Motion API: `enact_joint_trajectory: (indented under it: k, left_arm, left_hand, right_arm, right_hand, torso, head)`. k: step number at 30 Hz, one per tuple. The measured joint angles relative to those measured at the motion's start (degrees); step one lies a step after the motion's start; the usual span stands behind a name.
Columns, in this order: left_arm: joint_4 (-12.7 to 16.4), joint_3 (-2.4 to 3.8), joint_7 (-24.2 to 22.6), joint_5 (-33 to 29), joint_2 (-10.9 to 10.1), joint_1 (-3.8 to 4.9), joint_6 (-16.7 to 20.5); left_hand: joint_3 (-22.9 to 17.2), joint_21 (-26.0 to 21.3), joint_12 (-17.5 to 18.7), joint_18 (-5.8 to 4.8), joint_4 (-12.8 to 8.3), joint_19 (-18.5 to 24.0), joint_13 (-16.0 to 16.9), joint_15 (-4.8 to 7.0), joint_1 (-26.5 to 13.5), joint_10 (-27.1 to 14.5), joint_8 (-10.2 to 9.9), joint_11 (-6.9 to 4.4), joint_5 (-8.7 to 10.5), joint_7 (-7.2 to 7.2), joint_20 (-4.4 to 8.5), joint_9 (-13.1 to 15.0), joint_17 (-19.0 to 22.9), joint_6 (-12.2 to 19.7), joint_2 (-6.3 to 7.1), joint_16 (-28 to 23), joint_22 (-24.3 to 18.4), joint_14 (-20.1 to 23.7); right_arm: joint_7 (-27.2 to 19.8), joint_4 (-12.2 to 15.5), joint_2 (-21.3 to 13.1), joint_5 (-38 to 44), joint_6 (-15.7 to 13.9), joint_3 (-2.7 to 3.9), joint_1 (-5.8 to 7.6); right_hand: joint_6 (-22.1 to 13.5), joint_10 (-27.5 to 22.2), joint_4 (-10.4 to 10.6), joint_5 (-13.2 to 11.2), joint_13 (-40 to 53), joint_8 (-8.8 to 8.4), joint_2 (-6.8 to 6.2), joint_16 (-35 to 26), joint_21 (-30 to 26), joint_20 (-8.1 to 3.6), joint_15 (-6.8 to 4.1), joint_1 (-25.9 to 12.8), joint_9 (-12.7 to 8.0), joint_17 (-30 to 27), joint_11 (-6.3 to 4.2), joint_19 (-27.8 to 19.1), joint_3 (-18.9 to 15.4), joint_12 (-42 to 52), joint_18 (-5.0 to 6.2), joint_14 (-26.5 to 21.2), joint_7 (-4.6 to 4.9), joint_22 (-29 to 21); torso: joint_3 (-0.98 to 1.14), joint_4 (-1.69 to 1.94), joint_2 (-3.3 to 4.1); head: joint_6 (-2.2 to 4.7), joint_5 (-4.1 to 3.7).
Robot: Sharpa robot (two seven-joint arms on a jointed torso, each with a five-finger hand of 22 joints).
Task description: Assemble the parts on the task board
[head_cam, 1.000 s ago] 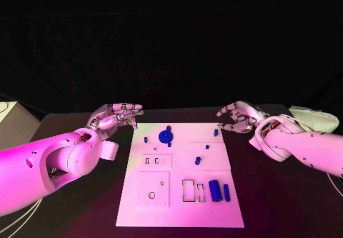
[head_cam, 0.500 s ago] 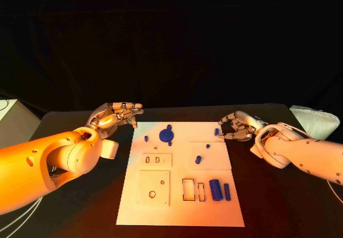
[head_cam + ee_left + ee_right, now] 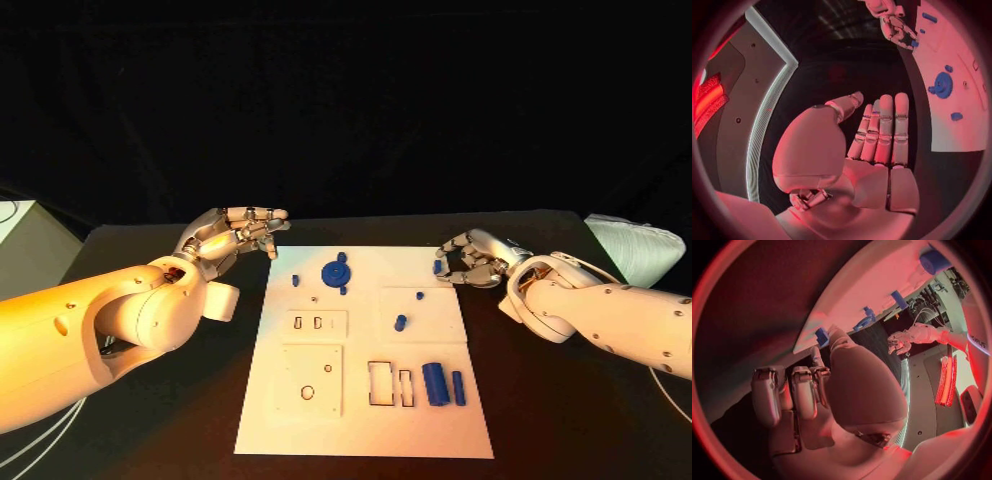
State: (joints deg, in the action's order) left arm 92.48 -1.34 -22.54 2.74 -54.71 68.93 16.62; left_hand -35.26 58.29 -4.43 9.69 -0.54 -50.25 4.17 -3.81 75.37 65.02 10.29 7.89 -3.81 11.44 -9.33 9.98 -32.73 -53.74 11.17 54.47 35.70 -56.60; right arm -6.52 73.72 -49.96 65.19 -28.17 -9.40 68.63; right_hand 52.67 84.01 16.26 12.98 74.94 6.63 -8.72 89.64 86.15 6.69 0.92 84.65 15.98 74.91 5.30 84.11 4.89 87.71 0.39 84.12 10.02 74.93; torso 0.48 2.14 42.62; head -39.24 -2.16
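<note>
Right hand (image 3: 473,259), fingers curled in around nothing, sits at the task board's (image 3: 361,420) upper right edge, beside a small blue part (image 3: 437,267). Left hand (image 3: 231,232) hovers empty, fingers loosely bent, off its upper left corner.

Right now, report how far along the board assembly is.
Early. Done: a round part seems seated at the far end of the board. In hand: nothing; the right hand is by the peg at the far right edge, and the left hand hovers off the board. Left: two cylinders lie loose beside open slots.
</note>
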Motion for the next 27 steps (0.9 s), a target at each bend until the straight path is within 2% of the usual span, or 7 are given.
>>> enact_joint_trajectory:
  k: [6, 18, 22, 27]
  left_arm:
    - [-0.08, 0.0, 0.0, 0.03, -0.08, 0.0, -0.03]
    - [-0.17, -0.01, 0.03, 0.07, -0.17, 0.01, -0.05]
    - [-0.17, -0.01, 0.03, 0.07, -0.2, 0.01, -0.05]
    - [-0.17, -0.01, 0.04, 0.08, -0.24, 0.01, -0.05]
  left_hand:
    - [0.0, 0.0, 0.0, 0.0, 0.0, 0.0, 0.0, 0.0, 0.0, 0.0, 0.0, 0.0, 0.0, 0.0, 0.0, 0.04, 0.0, 0.0, 0.0, 0.0, 0.0, 0.0]
    - [0.0, 0.0, 0.0, 0.0, 0.0, 0.0, 0.0, 0.0, 0.0, 0.0, 0.0, 0.0, 0.0, 0.0, 0.0, 0.03, -0.01, 0.0, 0.0, 0.0, -0.01, 0.0]
    - [0.0, 0.0, 0.0, 0.0, 0.0, 0.0, 0.0, 0.0, 0.0, 0.0, 0.0, 0.0, 0.0, 0.0, 0.0, 0.03, -0.01, 0.0, 0.0, 0.0, -0.01, 0.0]
    - [0.0, 0.0, 0.0, 0.0, 0.0, 0.0, 0.0, 0.0, 0.0, 0.0, 0.0, 0.0, 0.0, 0.0, 0.0, 0.03, -0.01, 0.0, 0.0, 0.0, -0.01, 0.0]
  right_arm:
    - [0.4, -0.86, 0.94, -0.02, -0.15, -0.02, -0.44]
    - [0.95, -1.46, 1.9, -0.09, -0.67, -0.02, -0.58]
    - [1.06, -1.47, 1.94, -0.09, -0.84, -0.02, -0.61]
    - [1.15, -1.42, 1.89, -0.1, -1.21, -0.02, -0.61]
  right_hand:
    - [0.52, 0.0, -0.08, -0.14, 0.0, 0.44, 0.41, 0.0, 0.0, 0.0, 0.0, 0.41, 0.0, 0.0, 0.0, 0.0, 0.85, 0.11, 0.0, 0.0, -0.17, 0.0]
    - [1.71, 0.0, -0.14, -0.35, -0.01, 0.83, 1.17, 0.0, 0.48, 0.0, 0.0, 1.17, 0.02, -0.01, 0.0, 0.0, 2.84, 0.5, 0.0, 0.0, -0.46, -0.01]
    - [3.27, 0.07, -0.19, -0.35, -0.01, 1.77, 1.2, 0.0, 0.7, 0.0, -0.31, 1.19, 0.15, -0.01, -0.58, 0.0, 4.37, 0.92, 0.0, -0.27, -1.05, -0.01]
    - [5.2, -0.01, -0.52, -1.13, -0.02, 3.12, 1.51, 0.0, 0.98, -0.66, -0.99, 1.5, 0.46, -0.01, -1.48, 0.0, 6.9, 0.92, -0.01, -0.08, -1.97, -0.02]
  torso:
    - [0.03, -0.04, -0.03]
    - [0.03, -0.07, -0.07]
    - [0.07, -0.07, -0.09]
    - [0.07, -0.09, -0.08]
  head:
    - [-0.3, 0.16]
    - [-0.31, 0.28]
    - [-0.3, 0.28]
    - [-0.37, 0.23]
